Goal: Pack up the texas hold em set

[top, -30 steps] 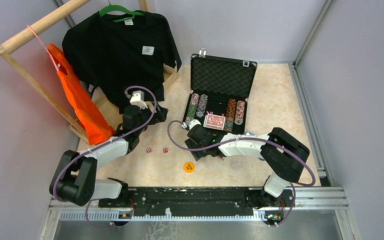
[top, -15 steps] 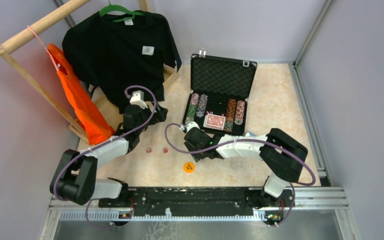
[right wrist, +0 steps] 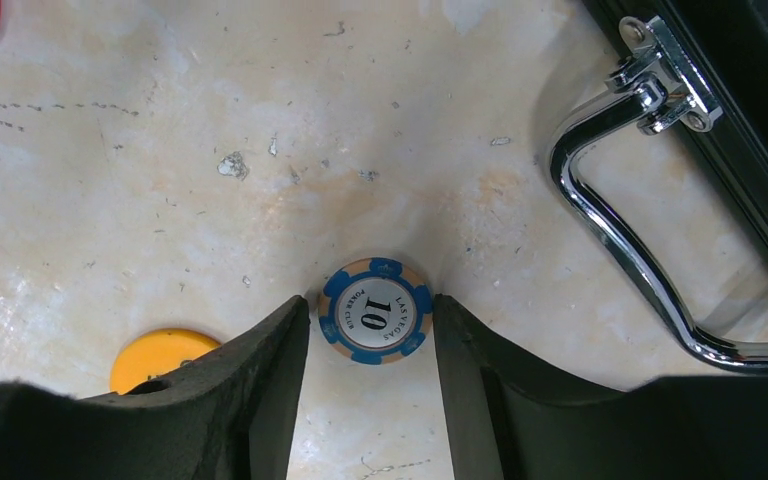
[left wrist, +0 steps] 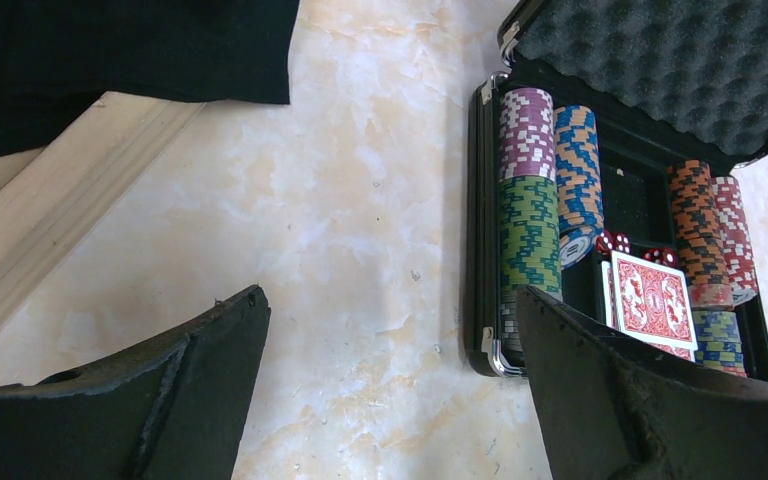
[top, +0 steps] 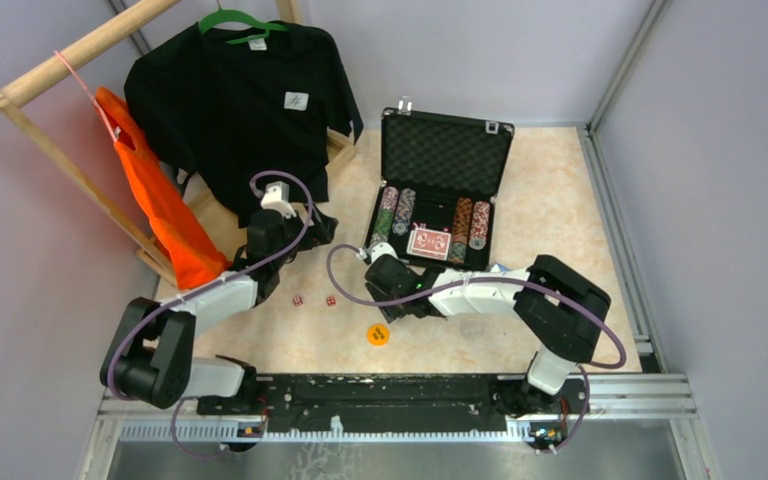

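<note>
Just in front of the case [top: 446,155], beside its handle: right claw [right wrist: 372,305] half closed around one blue-rimmed poker chip [right wrist: 374,322] lying flat on the surface [top: 550,200], pads seemingly touching both edges. Left of the case: left claw [left wrist: 390,292] spread wide, holding nothing. Inside the case: four chip columns [left wrist: 527,200], one red-backed deck [top: 430,243]. Front-left of the case: two red dice [top: 298,299], one yellow round token [top: 377,334].
</note>
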### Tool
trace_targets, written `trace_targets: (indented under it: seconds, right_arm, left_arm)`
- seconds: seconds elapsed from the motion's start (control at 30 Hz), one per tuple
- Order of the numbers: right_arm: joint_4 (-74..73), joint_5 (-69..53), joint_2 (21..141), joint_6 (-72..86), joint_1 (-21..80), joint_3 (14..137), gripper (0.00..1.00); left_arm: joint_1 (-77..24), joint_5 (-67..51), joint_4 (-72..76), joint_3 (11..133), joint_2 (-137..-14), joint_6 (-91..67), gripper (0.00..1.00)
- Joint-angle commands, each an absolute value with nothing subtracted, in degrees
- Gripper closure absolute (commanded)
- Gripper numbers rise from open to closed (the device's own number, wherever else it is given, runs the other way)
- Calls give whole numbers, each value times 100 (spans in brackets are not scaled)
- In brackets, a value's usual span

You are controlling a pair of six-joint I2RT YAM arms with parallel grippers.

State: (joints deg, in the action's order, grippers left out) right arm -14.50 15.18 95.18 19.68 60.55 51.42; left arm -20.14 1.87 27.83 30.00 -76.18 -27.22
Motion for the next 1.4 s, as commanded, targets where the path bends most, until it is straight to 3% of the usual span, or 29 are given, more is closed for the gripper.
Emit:
trace_targets:
  seconds: [0.0,0.7,1.37]
  right_arm:
    - [-1482,1558,9685,2013,6119,5245,51]
    - [-1607,1639,9315,2071,6117,5424,65]
    - [-1679,1713,9138,1926,6061,5633,62]
  left_arm:
    - [-2027,105,2832,3133,-7643,-2753,3]
    - [-2030,-7,2771,3195,-7708,-2776,3]
    - [-2030,-732,2700,3259,-7813,-3118,3]
